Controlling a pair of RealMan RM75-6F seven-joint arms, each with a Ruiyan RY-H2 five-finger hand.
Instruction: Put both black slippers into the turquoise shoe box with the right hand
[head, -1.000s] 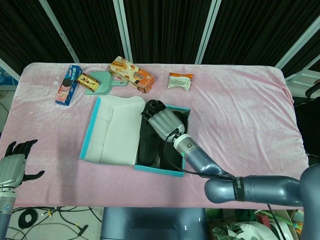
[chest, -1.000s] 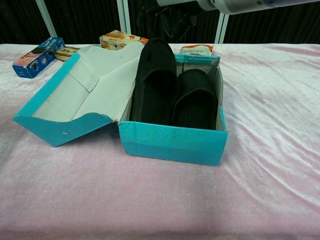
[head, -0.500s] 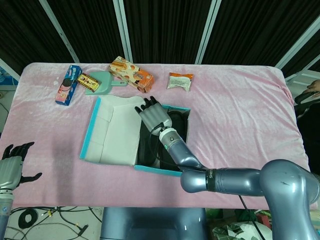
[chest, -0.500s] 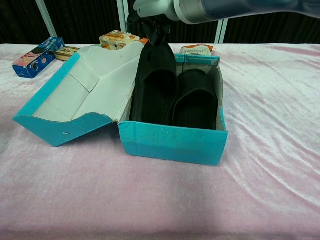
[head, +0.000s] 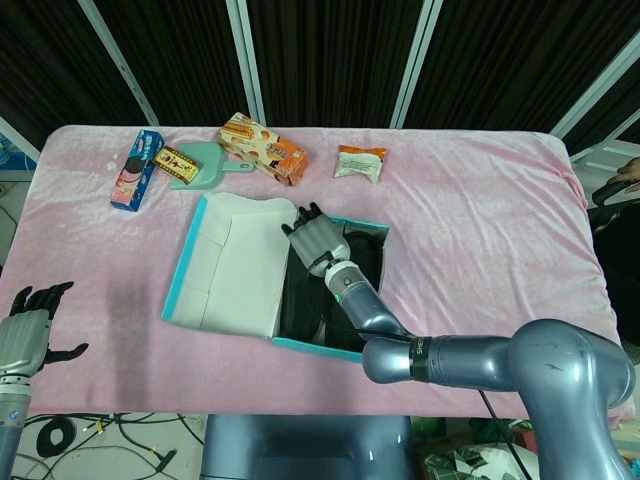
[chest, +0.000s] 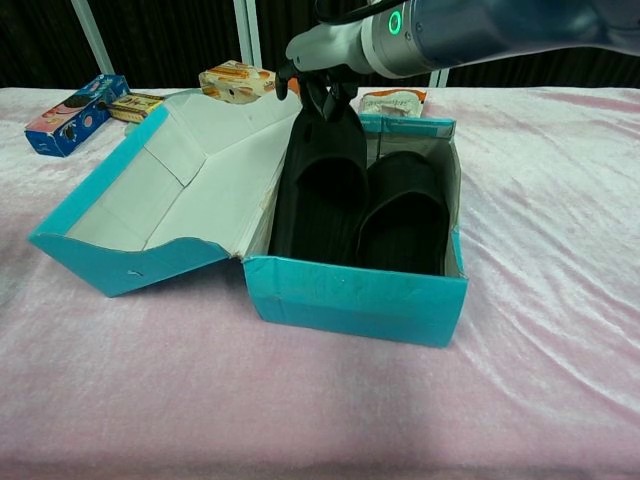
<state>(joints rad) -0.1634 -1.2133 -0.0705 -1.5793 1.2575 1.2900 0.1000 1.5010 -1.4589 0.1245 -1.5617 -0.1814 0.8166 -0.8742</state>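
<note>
The turquoise shoe box (head: 312, 346) (chest: 355, 311) stands open at mid-table, its white-lined lid (head: 228, 262) (chest: 170, 180) folded out to the left. Both black slippers lie inside it. The left slipper (head: 299, 303) (chest: 320, 190) leans with its far end raised against the box's back wall. Beside it, the right slipper (head: 362, 262) (chest: 405, 215) lies flatter. My right hand (head: 315, 238) (chest: 320, 72) is over the back of the box, its fingers partly closed on the raised end of the left slipper. My left hand (head: 27, 331) hangs open off the table's front left corner.
Along the back edge lie a blue biscuit box (head: 137, 168) (chest: 75, 112), a green dustpan (head: 205, 168), an orange biscuit box (head: 262, 148) (chest: 235, 78) and a snack packet (head: 359, 162) (chest: 393, 98). Pink cloth covers the table (head: 480, 230).
My right hand has moved from above the slippers to the far end of the left one. The box has slid slightly right and nearer, and the left slipper sits lower.
</note>
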